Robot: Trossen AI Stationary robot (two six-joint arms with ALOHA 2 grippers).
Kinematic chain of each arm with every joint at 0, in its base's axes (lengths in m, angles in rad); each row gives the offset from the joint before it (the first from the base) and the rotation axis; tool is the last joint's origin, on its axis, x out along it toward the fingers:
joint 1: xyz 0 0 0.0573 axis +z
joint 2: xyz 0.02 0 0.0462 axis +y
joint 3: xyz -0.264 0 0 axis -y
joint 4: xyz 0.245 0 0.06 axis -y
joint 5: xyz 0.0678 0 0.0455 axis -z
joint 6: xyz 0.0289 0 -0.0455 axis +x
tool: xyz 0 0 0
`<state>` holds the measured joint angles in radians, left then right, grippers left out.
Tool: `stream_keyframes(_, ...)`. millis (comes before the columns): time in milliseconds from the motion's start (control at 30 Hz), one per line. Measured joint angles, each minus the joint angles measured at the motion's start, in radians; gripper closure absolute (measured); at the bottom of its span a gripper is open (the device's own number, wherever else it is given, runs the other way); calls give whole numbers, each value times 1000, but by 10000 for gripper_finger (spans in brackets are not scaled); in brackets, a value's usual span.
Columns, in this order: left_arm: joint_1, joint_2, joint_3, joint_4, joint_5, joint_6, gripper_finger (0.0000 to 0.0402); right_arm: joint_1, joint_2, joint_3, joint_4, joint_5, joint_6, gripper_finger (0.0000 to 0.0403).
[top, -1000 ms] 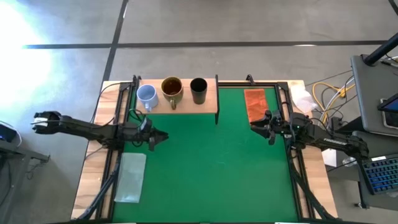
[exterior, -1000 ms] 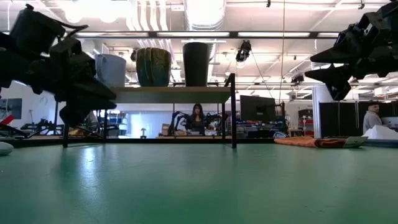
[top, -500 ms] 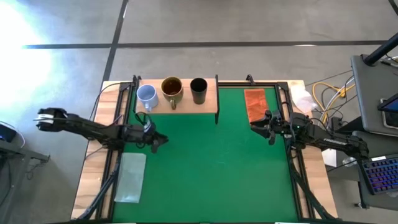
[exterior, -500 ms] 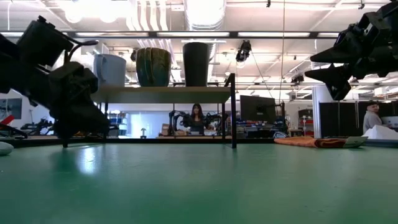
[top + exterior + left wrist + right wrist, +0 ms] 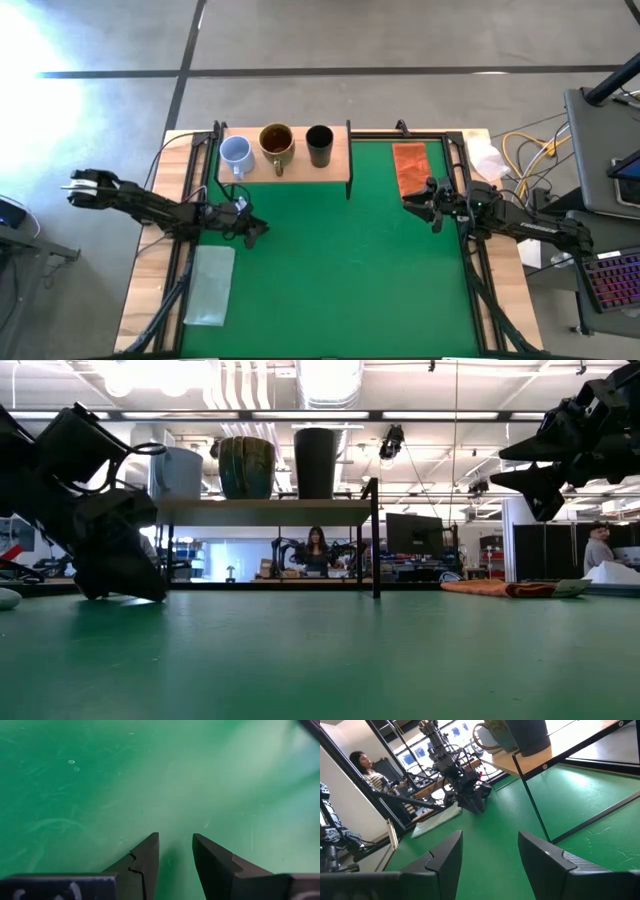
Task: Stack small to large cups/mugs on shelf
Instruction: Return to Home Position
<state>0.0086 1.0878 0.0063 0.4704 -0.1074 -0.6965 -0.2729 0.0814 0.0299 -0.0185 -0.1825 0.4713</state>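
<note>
Three stand side by side in a row on the shelf (image 5: 300, 172), at the far edge of the surface (image 5: 146, 290) and left of centre: the pale blue-grey mug (image 5: 236, 153) at the left, the brown-mustard mug (image 5: 276, 141) in the middle, the black cup (image 5: 319, 143) at the right, each upright on the board. The left pincer (image 5: 174, 836) hangs low over the green mat (image 5: 350, 270), just near of the shelf's left end, its fingers parted by a narrow gap and holding nothing. The right pincer (image 5: 489, 837) is raised at the right side, beside the orange cloth (image 5: 409, 167), its fingers wide apart and empty
</note>
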Motion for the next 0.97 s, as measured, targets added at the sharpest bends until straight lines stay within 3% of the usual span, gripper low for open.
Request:
stream_keyframes(333, 0, 50, 0, 4, 0, 0, 294, 0, 0, 0, 0, 0, 0, 218)
stream_keyframes(967, 0, 33, 3, 144, 3, -4, 294, 0, 0, 0, 0, 0, 0, 218)
